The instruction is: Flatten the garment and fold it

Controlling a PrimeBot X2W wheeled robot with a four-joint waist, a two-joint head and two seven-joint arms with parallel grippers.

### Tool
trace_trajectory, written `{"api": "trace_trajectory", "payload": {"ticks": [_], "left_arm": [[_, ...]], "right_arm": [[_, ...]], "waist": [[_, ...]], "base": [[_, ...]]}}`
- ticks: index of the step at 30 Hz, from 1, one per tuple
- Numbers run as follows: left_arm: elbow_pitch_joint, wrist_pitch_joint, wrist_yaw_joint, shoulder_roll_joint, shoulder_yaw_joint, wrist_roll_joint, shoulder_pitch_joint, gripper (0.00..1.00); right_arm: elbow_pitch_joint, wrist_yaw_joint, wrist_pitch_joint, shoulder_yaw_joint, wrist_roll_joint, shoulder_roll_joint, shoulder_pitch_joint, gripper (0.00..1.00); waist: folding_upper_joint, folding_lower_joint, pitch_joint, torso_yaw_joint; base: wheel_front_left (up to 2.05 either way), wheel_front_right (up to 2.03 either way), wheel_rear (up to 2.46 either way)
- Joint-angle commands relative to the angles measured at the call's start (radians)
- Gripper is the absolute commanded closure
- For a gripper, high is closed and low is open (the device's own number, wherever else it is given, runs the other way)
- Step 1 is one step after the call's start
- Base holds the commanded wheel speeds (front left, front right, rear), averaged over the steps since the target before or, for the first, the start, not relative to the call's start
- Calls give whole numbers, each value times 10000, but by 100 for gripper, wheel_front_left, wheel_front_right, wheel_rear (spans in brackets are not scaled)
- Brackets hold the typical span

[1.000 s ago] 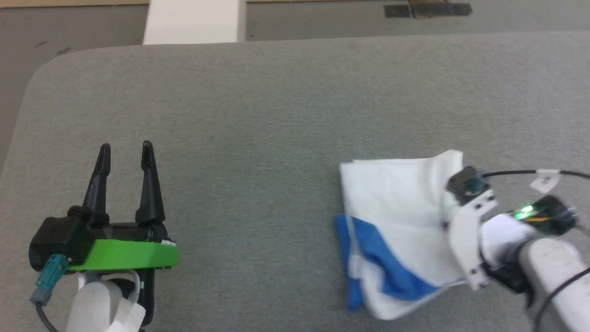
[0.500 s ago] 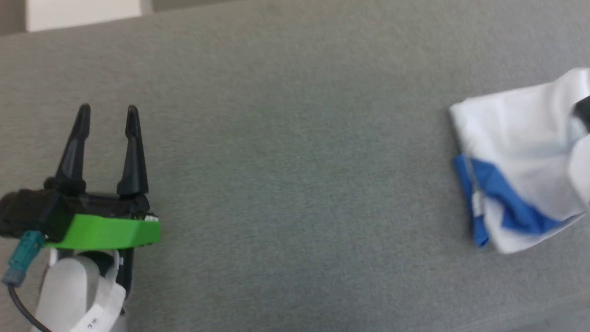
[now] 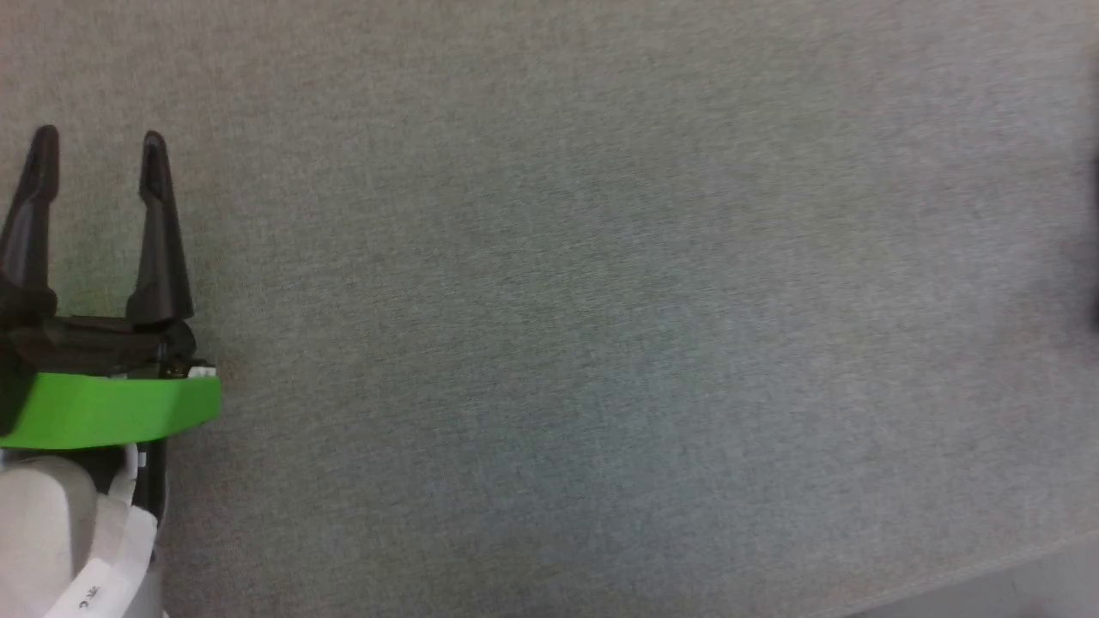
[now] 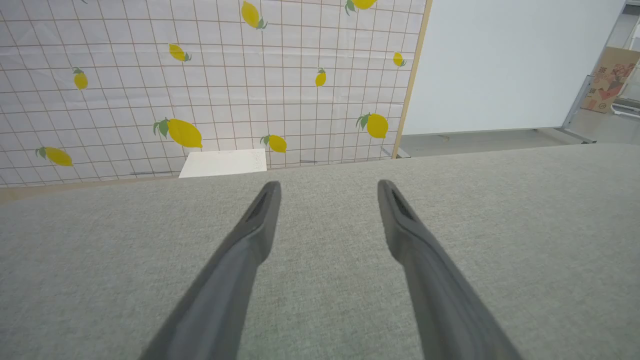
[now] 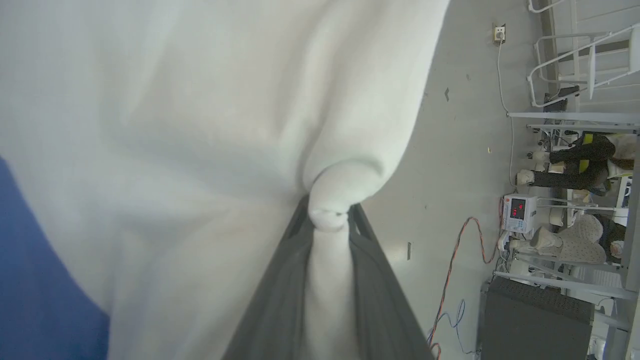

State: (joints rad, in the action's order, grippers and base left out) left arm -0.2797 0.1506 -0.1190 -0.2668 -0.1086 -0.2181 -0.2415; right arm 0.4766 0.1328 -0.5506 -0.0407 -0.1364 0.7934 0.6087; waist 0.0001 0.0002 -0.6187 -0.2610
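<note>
The garment [image 5: 200, 125] is white cloth with a bright blue part [image 5: 40, 280] at the lower left of the right wrist view. My right gripper [image 5: 327, 212] is shut on a bunched white fold of it, and the cloth hangs away from the fingers over a pale floor. My left gripper [image 3: 94, 146] stands open at the left edge of the head view, above the grey table [image 3: 549, 309], with nothing between its fingers [image 4: 260, 220].
A white box [image 4: 222, 162] stands beyond the table's far edge, before a lemon-print grid wall [image 4: 200, 75]. In the right wrist view, metal racks, cables and equipment [image 5: 550, 225] stand on the floor, with people [image 5: 585, 160] among them.
The head camera has swung right and down, but the garment and my right arm have slid out of its right side. My left gripper stays open and has come lower.
</note>
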Motion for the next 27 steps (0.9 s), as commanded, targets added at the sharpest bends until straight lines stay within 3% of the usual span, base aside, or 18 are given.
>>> {"api": "trace_trajectory", "payload": {"ticks": [1, 7, 11, 17, 22, 27], "left_arm": [[-103, -13, 55, -127, -75, 7, -20, 0], [-137, 7, 145, -229, -286, -62, 194, 0], [150, 224, 206, -70, -274, -183, 324, 0], [736, 561, 439, 392, -335, -497, 447, 0], [1361, 763, 656, 724, -419, -683, 396, 0], [1826, 922, 914, 1027, -497, -712, 413, 0]], "right_arm": [[155, -21, 171, -205, 121, 42, 215, 0], [659, -21, 1009, -842, 431, 94, 649, 0], [407, -21, 2144, -1156, 141, 47, 1271, 0], [-1042, -21, 3756, 14, -667, -265, 2167, 0], [-2138, -21, 4574, 772, -1501, -1406, 2548, 0], [-3117, -21, 5338, 825, -1504, -3490, 1938, 0]], "waist": [[-1, -2, -416, 279], [-1, -2, -154, 149], [-1, -2, 526, 85], [-1, -2, 1862, 230], [-1, -2, 2865, 557], [-1, -2, 3717, 935]], "base": [[0, 0, 0], [0, 0, 0], [0, 0, 0], [0, 0, 0], [0, 0, 0], [0, 0, 0]]}}
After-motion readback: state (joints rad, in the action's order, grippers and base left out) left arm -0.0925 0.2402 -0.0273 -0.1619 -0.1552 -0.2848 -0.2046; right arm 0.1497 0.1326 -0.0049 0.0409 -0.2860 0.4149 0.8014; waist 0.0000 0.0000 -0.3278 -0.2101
